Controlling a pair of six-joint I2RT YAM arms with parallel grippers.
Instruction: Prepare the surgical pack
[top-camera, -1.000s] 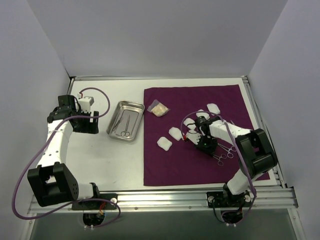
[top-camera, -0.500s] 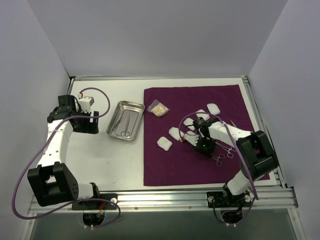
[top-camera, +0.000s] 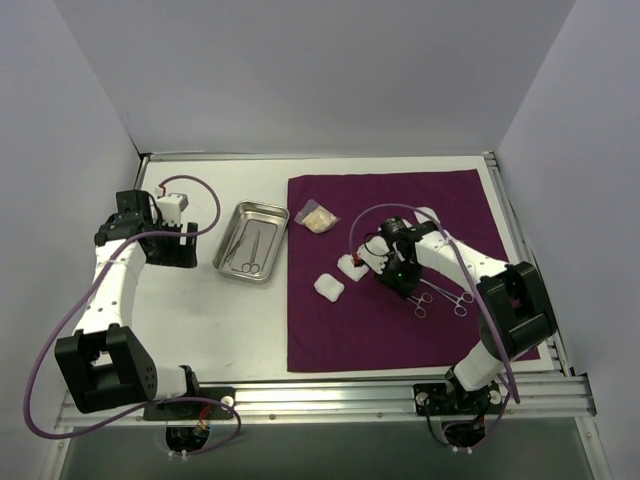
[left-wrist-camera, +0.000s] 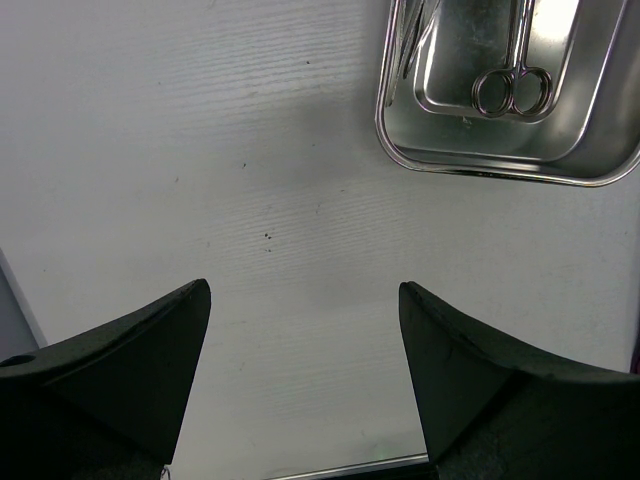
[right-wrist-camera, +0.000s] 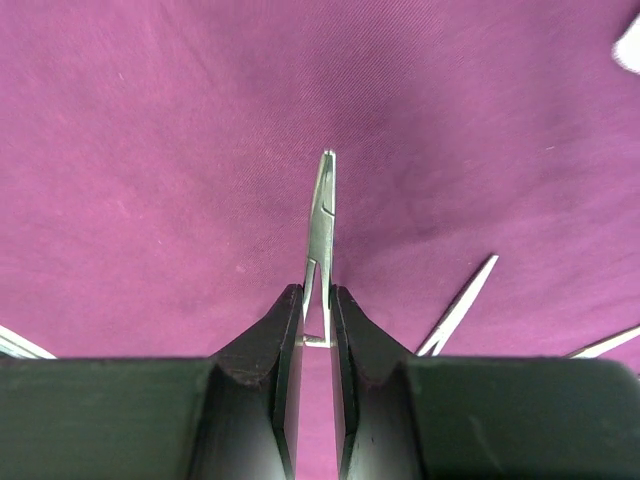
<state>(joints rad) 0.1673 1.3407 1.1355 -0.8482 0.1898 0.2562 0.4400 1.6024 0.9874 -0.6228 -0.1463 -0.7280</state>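
Pale grey walls are being seen round a white tabletop (top-camera: 200, 320), w/ a large dark purple cloth (top-camera: 340, 330) being shown spread over its right half. A small rectangular steel tray (top-camera: 262, 213) is being shown just beside the cloth's left edge, w/ thin metal scissor-like instruments (top-camera: 247, 250) inside. Small white gauze pads (top-camera: 328, 287) & loose steel instruments (top-camera: 445, 295) are being carried by the cloth, approx. mid-cloth. A slim steel clamp (right-wrist-camera: 322, 210) is being pinched by the right gripper (right-wrist-camera: 317, 295), jaws nearly closed on it, tips pointing away above the cloth. The left gripper (left-wrist-camera: 303, 290) is being held w/ jaws wide apart over bare table near the tray, nothing gripped.
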